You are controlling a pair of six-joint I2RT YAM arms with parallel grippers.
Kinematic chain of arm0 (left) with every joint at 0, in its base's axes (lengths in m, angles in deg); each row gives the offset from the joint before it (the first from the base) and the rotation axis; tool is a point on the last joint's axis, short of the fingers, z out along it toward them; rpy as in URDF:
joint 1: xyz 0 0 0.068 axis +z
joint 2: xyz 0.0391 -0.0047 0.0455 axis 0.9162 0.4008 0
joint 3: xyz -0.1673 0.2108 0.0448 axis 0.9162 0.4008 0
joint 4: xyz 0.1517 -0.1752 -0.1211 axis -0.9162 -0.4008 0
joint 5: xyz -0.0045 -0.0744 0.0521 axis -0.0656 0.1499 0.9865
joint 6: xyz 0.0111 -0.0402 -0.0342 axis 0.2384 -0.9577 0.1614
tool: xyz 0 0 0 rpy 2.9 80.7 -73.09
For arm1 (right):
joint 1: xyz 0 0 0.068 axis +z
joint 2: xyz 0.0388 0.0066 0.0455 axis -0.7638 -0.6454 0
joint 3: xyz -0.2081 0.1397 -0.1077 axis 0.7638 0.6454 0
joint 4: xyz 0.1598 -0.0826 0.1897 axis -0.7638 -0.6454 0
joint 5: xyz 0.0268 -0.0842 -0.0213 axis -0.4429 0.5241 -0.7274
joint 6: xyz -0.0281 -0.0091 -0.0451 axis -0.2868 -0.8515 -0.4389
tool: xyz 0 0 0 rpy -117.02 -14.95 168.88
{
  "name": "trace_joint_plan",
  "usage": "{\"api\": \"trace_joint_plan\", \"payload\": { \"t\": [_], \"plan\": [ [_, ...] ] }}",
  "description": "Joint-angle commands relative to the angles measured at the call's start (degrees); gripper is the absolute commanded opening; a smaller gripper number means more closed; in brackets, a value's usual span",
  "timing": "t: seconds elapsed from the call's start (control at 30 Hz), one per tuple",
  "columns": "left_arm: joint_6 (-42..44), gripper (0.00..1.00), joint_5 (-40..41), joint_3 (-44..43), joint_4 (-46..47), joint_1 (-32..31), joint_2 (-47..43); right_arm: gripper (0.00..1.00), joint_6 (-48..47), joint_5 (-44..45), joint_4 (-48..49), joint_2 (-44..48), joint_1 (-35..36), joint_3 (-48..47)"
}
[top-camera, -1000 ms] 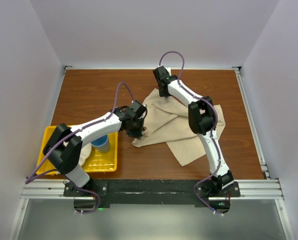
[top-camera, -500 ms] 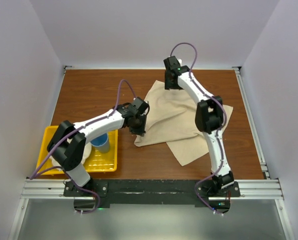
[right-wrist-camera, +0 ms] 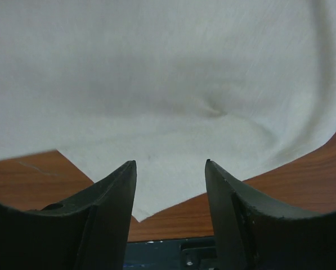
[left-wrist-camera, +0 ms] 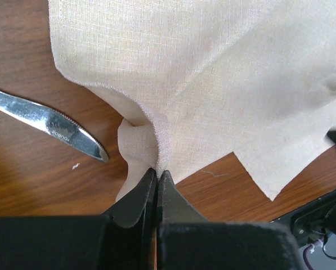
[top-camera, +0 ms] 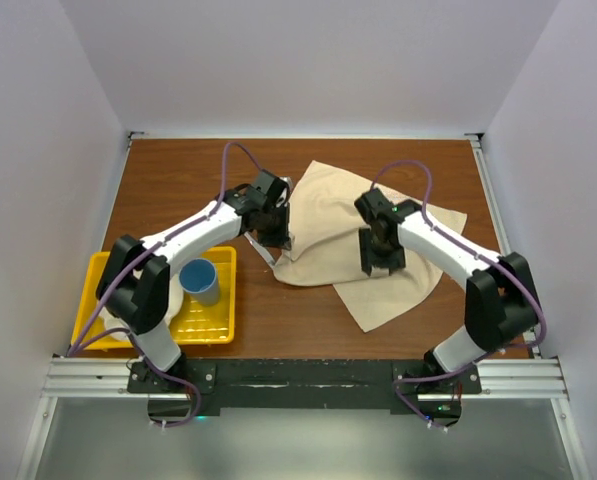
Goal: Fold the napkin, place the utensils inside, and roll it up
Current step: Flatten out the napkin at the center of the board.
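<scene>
While your left gripper (left-wrist-camera: 157, 177) pinches shut on the napkin (top-camera: 328, 215) at its left edge, the knife (left-wrist-camera: 44, 121) lies just beside it, tip toward the cloth; your right gripper (right-wrist-camera: 170, 169) hovers open over the middle, empty.

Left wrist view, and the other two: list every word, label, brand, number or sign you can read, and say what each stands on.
No text can be read in any view.
On the knife blade there is a faint stamped mark, too small to read.
The napkin, yellow tray and blue cup show no lettering.
</scene>
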Motion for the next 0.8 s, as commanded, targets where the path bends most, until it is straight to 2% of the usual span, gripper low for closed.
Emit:
{"api": "trace_joint_plan", "payload": {
  "t": [0.0,0.13,0.3,0.57,0.77],
  "plan": [
    [0.6,0.0,-4.8,-3.1,0.1,0.7,1.6,0.55,5.6,-4.8,2.8,8.5,2.8,10.2],
    [0.0,0.0,-6.4,-3.3,-0.4,0.8,2.4,0.5,7.7,-7.5,5.3,9.0,4.0,16.8],
    [-0.4,0.0,-6.5,-2.1,-0.6,0.8,1.7,0.5,8.4,-6.4,9.0,7.5,6.8,18.4],
    [-1.1,0.0,-4.9,0.3,-1.2,0.8,0.0,0.49,10.1,-10.7,13.6,2.2,8.9,22.7],
    [-0.4,0.0,-2.7,-1.2,-2.2,0.9,-0.3,0.49,15.5,-10.3,9.0,9.0,11.2,29.0]
  ]
}}
